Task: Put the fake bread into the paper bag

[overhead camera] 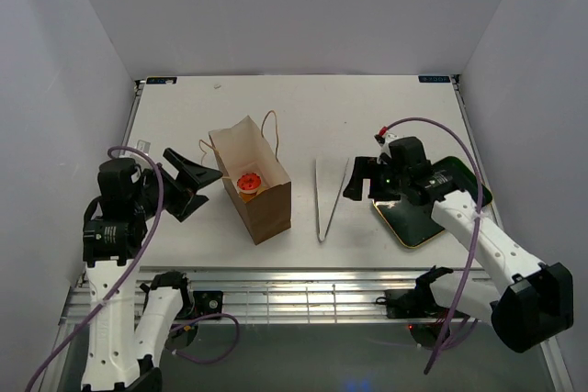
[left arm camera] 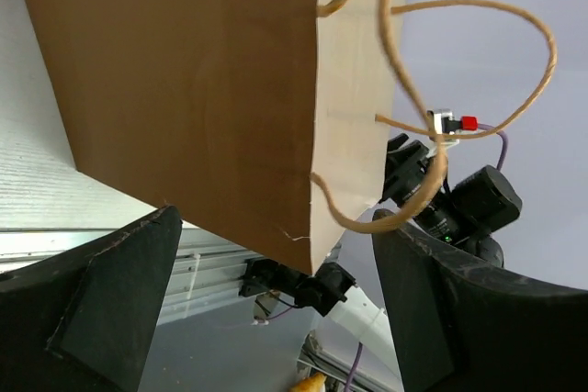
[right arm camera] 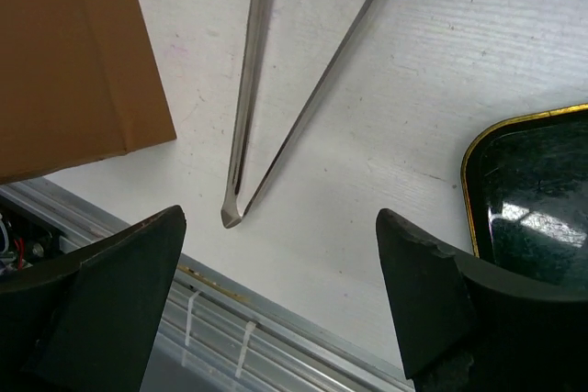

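Note:
The paper bag (overhead camera: 253,188) stands upright left of the table's middle, its top open. The red-frosted donut (overhead camera: 248,182) lies inside it; an orange-brown bread piece shows beneath the donut. My left gripper (overhead camera: 197,181) is open and empty, its tips just left of the bag's left wall. In the left wrist view the bag (left arm camera: 184,89) and its cord handles (left arm camera: 418,107) fill the space ahead of the fingers (left arm camera: 92,309). My right gripper (overhead camera: 360,181) is open and empty, hovering between the tongs and the tray; it also shows in the right wrist view (right arm camera: 280,309).
Metal tongs (overhead camera: 326,199) lie right of the bag, also in the right wrist view (right arm camera: 253,89). The dark green gold-rimmed tray (overhead camera: 432,213) sits at the right with nothing on it. The table's metal front rail (overhead camera: 303,296) runs along the near edge.

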Robot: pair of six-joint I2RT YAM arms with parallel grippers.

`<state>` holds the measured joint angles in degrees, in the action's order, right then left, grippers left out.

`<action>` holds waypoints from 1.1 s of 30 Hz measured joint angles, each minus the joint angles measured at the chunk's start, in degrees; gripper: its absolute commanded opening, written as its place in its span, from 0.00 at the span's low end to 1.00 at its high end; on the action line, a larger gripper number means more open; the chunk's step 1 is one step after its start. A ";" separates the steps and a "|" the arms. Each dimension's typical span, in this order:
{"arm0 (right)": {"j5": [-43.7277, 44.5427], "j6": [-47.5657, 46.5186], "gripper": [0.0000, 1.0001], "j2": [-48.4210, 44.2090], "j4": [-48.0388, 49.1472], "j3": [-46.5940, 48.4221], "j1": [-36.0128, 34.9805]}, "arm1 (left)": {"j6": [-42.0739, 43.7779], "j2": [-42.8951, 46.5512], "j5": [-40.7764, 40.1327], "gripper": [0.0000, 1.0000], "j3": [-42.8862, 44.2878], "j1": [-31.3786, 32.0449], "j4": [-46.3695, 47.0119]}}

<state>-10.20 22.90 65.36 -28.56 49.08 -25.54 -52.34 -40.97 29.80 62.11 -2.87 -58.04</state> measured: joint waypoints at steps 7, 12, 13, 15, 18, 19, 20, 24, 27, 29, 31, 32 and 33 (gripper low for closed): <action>-0.15 -0.61 0.90 -16.00 4.98 -11.23 0.00 | -2.73 11.52 2.36 0.98 -15.02 0.00 12.28; -1.11 0.50 0.90 -28.26 10.36 -20.50 0.00 | -5.53 22.40 4.20 0.98 -23.85 0.00 21.53; -1.79 0.68 0.90 -30.80 11.50 -22.29 0.00 | -6.34 25.16 4.87 0.98 -26.08 0.00 23.93; -3.37 0.72 0.90 -36.28 12.85 -25.40 0.00 | -9.18 30.64 6.69 0.98 -30.34 0.00 28.33; -6.27 1.01 0.90 -45.92 14.36 -29.42 0.00 | -16.31 39.08 10.29 0.98 -38.56 0.00 37.99; -7.26 1.25 0.90 -49.24 14.73 -30.67 0.00 | -19.12 40.65 11.43 0.98 -40.92 0.00 40.92; -8.20 1.86 0.90 -52.70 15.52 -31.95 0.00 | -21.62 41.03 12.48 0.98 -43.17 0.00 44.35; -12.11 5.60 0.90 -63.21 17.64 -37.35 0.00 | -29.59 40.48 15.26 0.98 -48.00 0.00 51.65; -14.75 9.81 0.90 -65.20 19.56 -42.64 0.00 | -34.07 40.50 16.98 0.98 -48.26 0.00 58.80; -15.96 12.72 0.90 -65.09 19.02 -45.88 0.00 | -36.15 40.59 17.92 0.98 -48.26 0.00 62.58; -16.68 14.93 0.90 -64.87 18.03 -47.04 0.00 | -37.51 40.61 18.71 0.98 -48.26 0.00 64.96; -17.27 15.87 0.90 -64.74 18.51 -47.04 0.00 | -38.03 40.59 19.12 0.98 -48.26 0.00 65.83; -17.59 16.61 0.90 -64.87 19.10 -47.04 0.00 | -38.45 40.61 19.43 0.98 -48.26 0.00 66.45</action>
<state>-27.79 39.51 0.49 -9.45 2.04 -25.54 -90.78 -0.36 49.23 13.85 -2.87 8.40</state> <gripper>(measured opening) 0.900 0.978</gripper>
